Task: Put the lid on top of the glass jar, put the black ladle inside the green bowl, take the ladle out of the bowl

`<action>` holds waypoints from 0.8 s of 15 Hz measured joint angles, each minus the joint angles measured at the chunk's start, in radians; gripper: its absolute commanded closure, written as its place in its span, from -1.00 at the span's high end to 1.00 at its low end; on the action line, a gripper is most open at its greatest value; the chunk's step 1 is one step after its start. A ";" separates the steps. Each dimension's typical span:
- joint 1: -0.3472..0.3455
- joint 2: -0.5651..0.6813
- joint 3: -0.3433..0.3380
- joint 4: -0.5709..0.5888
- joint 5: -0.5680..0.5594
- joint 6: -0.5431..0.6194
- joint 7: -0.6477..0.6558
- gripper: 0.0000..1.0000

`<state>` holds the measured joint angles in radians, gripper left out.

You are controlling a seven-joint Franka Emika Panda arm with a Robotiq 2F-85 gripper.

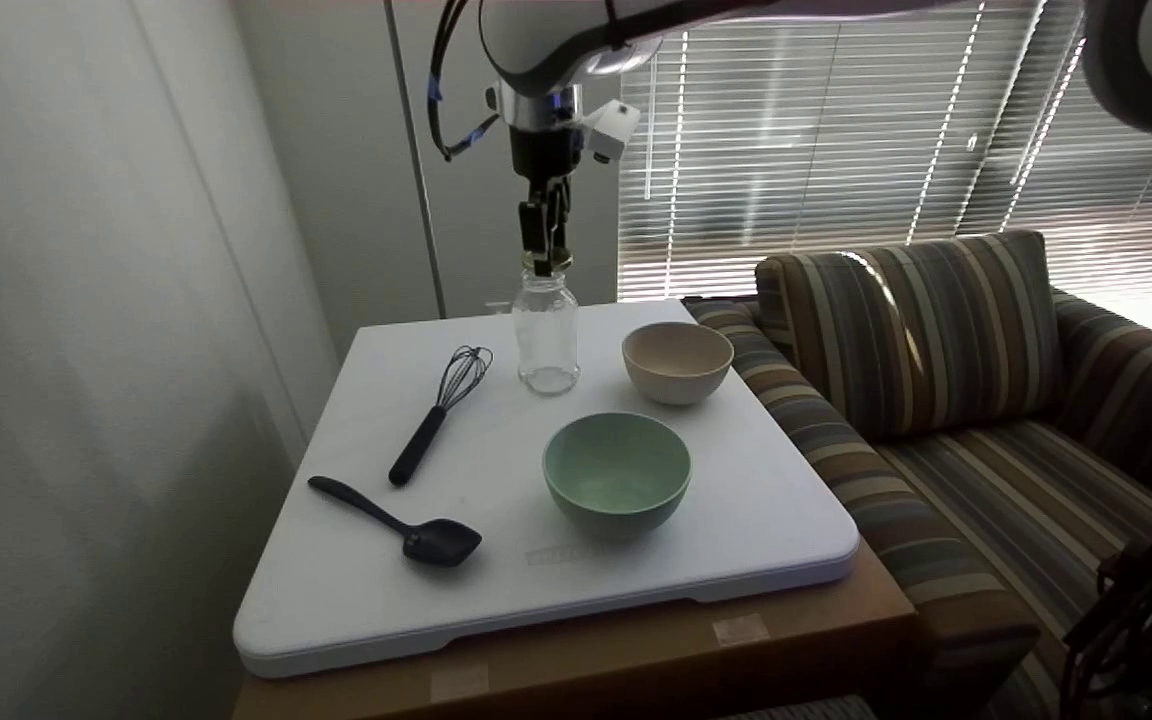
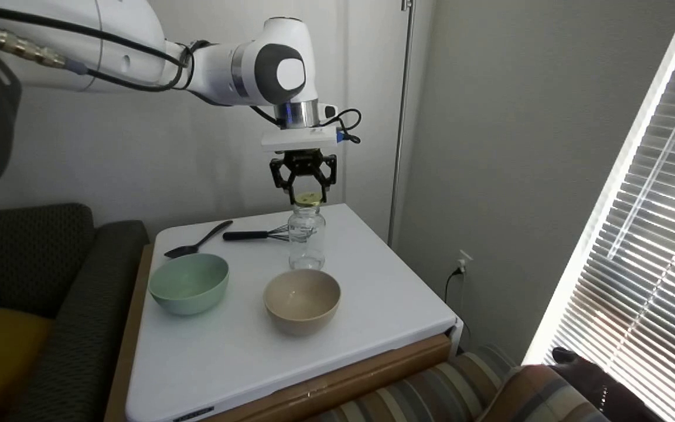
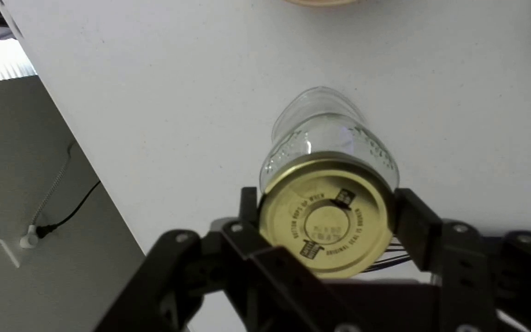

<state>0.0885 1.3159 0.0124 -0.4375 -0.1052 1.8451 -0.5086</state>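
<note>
1. Gripper [image 2: 308,197] is pinching the lid [image 3: 327,223] by its rim, fingers on opposite sides, pointing down.
2. Lid is sitting at the mouth of the glass jar [image 1: 547,335], printed face up; can't tell if fully seated.
3. Jar is standing upright, long axis vertical, between whisk [image 1: 419,443] and cream bowl [image 1: 677,365].
4. Black ladle [image 1: 441,542] is lying flat, scoop toward the green bowl [image 1: 616,475], long handle running diagonally away from it. Bowl is standing upright, opening up.
5. Whisk is lying diagonally, wires toward the jar side.
6. Everything is resting on a white table [image 1: 366,600], rounded corners, brown base showing underneath.
7. Room: striped armchair [image 1: 926,340] is standing beside the table; blinds [image 1: 786,150] are covering the window; black plug [image 3: 44,231] is sticking out by the grey wall [image 2: 519,146].
8. Writing: lid is reading "BUTTON POPS UP WHEN ORIGINAL SEAL IS BROKEN", plus "SAFETY BUTTON" in a dark block; centre stamp is blurring. Jar's shoulder is showing raised marks, illegible. Dark label [image 2: 194,414] on the table edge is showing too small.
</note>
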 measured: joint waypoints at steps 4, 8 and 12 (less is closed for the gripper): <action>-0.001 0.010 0.003 0.000 0.008 0.003 0.011 -0.06; -0.003 0.010 0.002 0.000 0.008 0.037 0.020 -0.06; -0.008 0.011 0.002 0.000 0.008 0.056 0.027 -0.06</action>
<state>0.0809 1.3265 0.0148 -0.4374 -0.0975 1.9015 -0.4819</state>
